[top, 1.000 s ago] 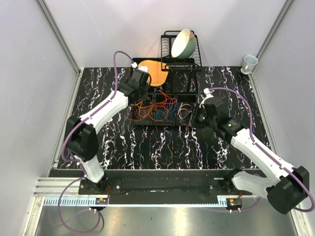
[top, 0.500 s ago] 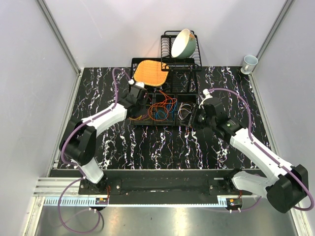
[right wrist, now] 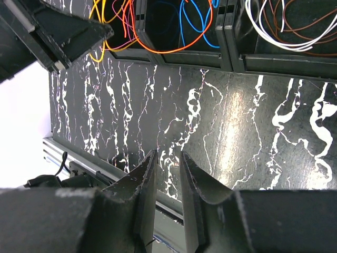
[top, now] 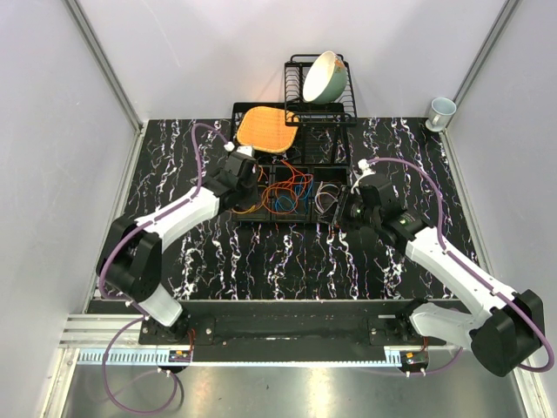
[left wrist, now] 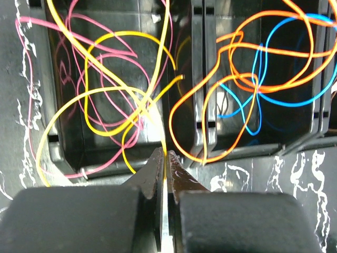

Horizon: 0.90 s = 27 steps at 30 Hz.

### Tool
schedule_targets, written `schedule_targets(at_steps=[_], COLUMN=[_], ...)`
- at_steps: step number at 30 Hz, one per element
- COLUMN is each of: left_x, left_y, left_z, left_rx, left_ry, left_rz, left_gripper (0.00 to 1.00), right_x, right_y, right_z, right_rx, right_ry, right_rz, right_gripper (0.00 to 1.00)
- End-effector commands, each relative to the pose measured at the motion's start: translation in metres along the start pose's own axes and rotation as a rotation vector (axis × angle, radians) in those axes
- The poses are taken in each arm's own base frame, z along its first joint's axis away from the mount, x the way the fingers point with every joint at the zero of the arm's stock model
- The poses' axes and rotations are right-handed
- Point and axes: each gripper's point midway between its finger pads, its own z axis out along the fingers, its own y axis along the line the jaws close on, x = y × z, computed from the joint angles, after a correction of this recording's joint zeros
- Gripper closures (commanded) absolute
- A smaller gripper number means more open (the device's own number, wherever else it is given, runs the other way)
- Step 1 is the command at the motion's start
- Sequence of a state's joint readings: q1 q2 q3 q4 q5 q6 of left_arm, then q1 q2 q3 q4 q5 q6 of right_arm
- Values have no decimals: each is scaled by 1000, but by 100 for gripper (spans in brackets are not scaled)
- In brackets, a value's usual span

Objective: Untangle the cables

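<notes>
Left wrist view: the left gripper (left wrist: 164, 155) is pinched shut on a yellow cable (left wrist: 126, 33), which runs straight away from the fingertips into the tray's (left wrist: 197, 79) left compartment and loops there. A pink cable coils there too, the others in neighbouring compartments. Slightly parted and holding nothing, the right gripper (right wrist: 167, 154) hangs over the desk (right wrist: 237, 121).

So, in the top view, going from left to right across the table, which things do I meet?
left gripper, shut on a yellow cable → orange cables → white cables → right gripper → cup
</notes>
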<state>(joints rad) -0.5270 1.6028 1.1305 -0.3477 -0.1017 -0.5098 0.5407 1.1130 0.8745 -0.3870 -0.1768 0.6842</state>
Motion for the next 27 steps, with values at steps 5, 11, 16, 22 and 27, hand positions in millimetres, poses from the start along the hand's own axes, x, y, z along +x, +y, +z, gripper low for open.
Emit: schedule_targets(at_steps=[5,11,16,22,27], left_x=[13,8,14,-4,-30], left_y=[-2,-8,-10,-13,-11], left_z=[-21,-31,-25,-14,5], left_rx=[6,21,21,-3,-44], left_ry=[22,15,28,9,-7], left_rz=[-21,-24,-18,30,47], left_gripper=[100,100,100,100,100], right_x=[-4,-4,-3,-2,-3], right_y=[11,12,9,10,9], right_z=[-4,-6,-6,-5,-9], right_rx=[-46,-53,-48,-50,-43], right_ry=[-24,-26,-27,-20,-31], right_rz=[-3,-1,2,5,1], right_gripper=[71,71,71,72,72])
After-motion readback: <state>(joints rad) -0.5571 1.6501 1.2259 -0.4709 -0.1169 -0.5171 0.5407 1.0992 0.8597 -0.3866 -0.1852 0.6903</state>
